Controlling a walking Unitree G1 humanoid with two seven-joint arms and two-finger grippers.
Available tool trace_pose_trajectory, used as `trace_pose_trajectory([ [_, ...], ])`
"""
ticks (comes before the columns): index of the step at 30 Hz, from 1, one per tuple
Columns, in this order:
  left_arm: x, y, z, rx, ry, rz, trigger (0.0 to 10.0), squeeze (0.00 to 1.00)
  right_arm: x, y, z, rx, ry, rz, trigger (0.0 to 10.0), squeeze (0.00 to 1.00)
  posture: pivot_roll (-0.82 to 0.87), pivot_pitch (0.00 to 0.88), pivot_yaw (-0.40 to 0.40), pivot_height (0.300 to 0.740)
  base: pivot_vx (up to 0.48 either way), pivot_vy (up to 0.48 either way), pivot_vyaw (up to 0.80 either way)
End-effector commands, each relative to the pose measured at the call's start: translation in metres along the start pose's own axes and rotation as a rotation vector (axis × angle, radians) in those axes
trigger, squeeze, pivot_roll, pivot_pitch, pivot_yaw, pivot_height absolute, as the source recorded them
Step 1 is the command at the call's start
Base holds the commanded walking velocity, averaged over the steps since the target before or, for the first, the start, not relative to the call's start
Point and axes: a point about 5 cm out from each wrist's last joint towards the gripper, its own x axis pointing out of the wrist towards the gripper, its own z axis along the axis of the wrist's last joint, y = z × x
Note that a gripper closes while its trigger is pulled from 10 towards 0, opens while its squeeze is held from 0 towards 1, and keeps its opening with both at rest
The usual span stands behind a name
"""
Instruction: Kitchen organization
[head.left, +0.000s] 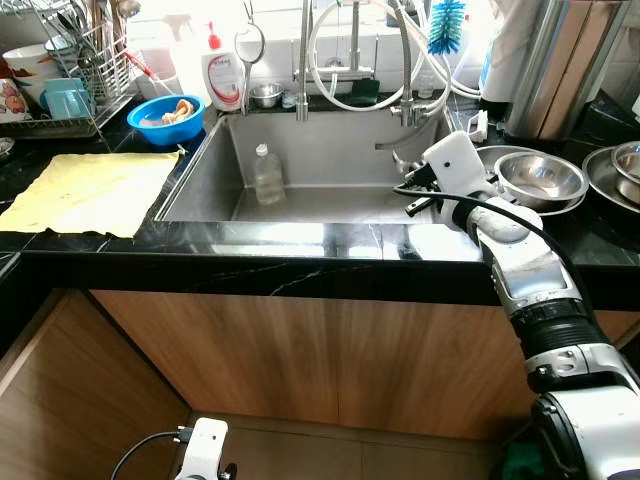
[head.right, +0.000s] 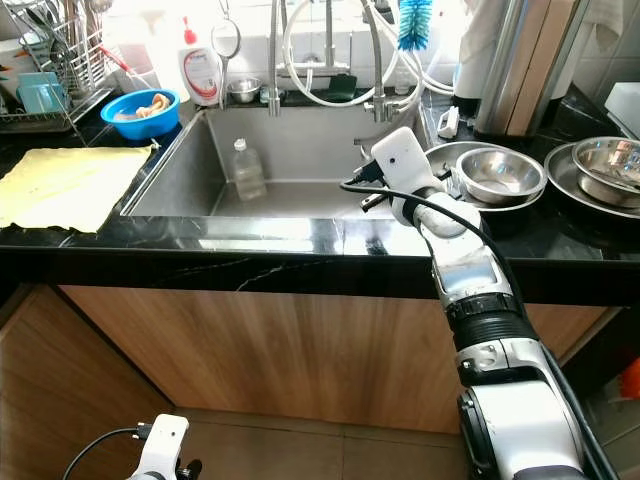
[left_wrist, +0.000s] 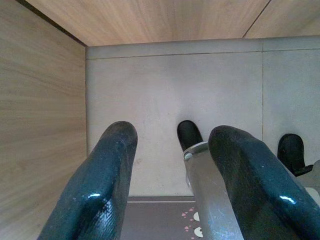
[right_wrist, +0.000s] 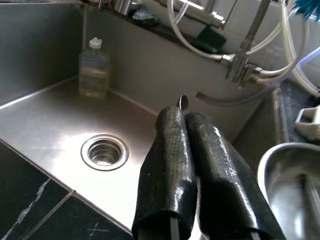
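Observation:
My right gripper (head.left: 412, 195) reaches over the right end of the steel sink (head.left: 300, 232), beside the stacked steel bowls (head.left: 540, 178). In the right wrist view its fingers (right_wrist: 170, 165) are pressed together, and the small rounded tip of a thin metal utensil (right_wrist: 183, 102) pokes out between them, above the sink floor near the drain (right_wrist: 104, 151). A clear plastic bottle (head.left: 267, 175) stands upright at the back of the sink. My left gripper (left_wrist: 172, 137) hangs open low by the wooden cabinet front, over the tiled floor.
A yellow cloth (head.left: 90, 190) lies on the black counter to the left, with a blue bowl (head.left: 165, 118), a soap bottle (head.left: 222, 75) and a dish rack (head.left: 60, 80) behind it. Faucet (head.left: 302, 60) and hoses hang over the sink's back. More steel dishes (head.left: 615, 170) sit far right.

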Motion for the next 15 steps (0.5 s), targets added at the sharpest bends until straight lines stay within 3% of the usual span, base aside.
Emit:
trace_pose_trajectory([
  [1,-0.002,0.006,-0.007,0.011,0.023,0.016,10.0,0.00,0.005,0.003,0.008,0.015,-0.025,0.021,10.0,0.00,-0.17,0.000,0.087,0.740,0.000,0.000,0.00],
  [15,-0.002,0.004,-0.008,0.020,0.021,0.008,10.0,0.00,0.006,0.011,-0.011,0.035,0.028,0.031,10.0,0.00,-0.17,0.000,0.089,0.740,0.000,0.000,0.00],
])
